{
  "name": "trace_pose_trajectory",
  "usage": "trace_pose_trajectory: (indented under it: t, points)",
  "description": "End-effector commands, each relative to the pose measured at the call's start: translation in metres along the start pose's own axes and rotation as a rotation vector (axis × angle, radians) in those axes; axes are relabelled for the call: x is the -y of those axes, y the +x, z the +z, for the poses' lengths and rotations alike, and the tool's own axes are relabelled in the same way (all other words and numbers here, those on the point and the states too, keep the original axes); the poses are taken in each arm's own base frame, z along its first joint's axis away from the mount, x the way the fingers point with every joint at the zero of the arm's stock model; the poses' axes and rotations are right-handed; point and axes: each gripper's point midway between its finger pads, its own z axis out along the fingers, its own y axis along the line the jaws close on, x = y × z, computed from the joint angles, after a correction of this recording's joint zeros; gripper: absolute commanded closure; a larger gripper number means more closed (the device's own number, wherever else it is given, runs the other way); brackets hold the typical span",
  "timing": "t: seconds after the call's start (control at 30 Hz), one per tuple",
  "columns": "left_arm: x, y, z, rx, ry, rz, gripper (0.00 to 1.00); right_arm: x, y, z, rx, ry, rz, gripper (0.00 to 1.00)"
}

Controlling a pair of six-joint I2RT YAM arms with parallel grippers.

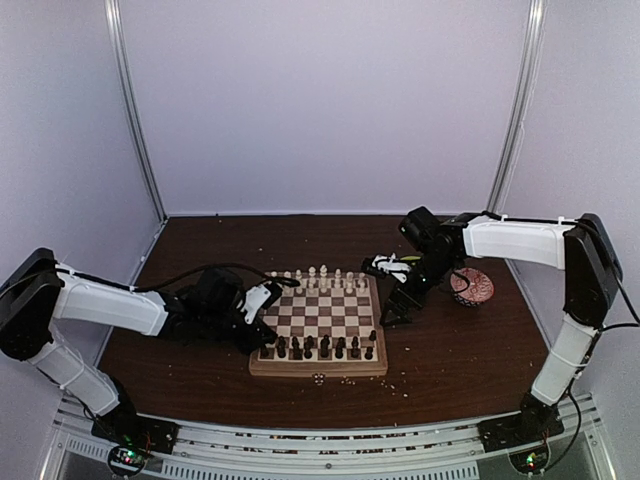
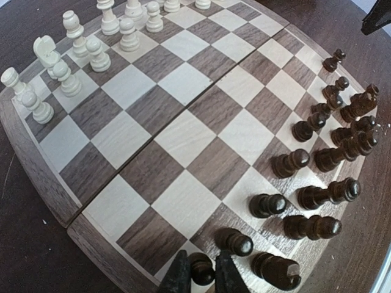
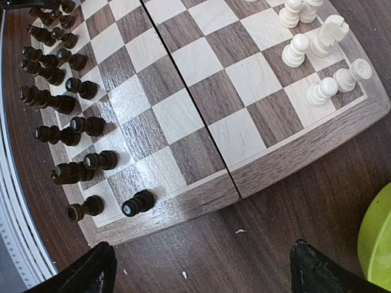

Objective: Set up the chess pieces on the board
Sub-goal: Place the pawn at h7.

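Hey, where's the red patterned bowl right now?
In the top view, the red patterned bowl sits on the table to the right of the board, off its far right corner, close beside the right arm.

The dark brown table (image 1: 450,360) carries the board (image 1: 318,369) near its middle, square to the near edge. To the right sits a red patterned bowl (image 1: 471,288), with a lime-green bowl (image 3: 376,241) near the board's far right corner — pale crumbs (image 3: 241,231) dot the wood around them.
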Motion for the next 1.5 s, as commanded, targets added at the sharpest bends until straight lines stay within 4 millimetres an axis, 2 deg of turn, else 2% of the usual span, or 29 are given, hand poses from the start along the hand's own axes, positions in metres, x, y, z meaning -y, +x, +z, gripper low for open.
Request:
trace_pose_trajectory:
  t: [0.0, 0.3, 0.7, 0.97, 1.2, 1.47]
  points:
    - [0.004, -0.013, -0.002, 0.032, 0.006, 0.016, 0.84, 0.005, -0.002, -0.001, -0.007, 0.019, 0.01, 0.01]
    - [0.003, -0.013, -0.013, 0.036, -0.014, 0.022, 0.87, 0.006, 0.0, 0.001, -0.016, 0.014, 0.013, 0.01]
    - [0.0, -0.005, -0.005, 0.006, -0.023, 0.013, 0.86, 0.005, 0.002, 0.003, -0.023, 0.009, 0.016, 0.01]
    - [-0.004, -0.004, -0.006, -0.004, -0.045, 0.008, 0.81, 0.007, 0.002, 0.006, -0.029, 0.01, 0.03, 0.0]
    - [-0.002, -0.018, -0.015, 0.031, -0.045, 0.013, 0.76, 0.012, 0.005, 0.011, -0.049, 0.033, 0.043, 0.0]
    - [0.001, -0.053, -0.036, 0.134, -0.055, 0.016, 0.73, 0.017, 0.008, 0.021, -0.102, 0.094, 0.024, 0.0]
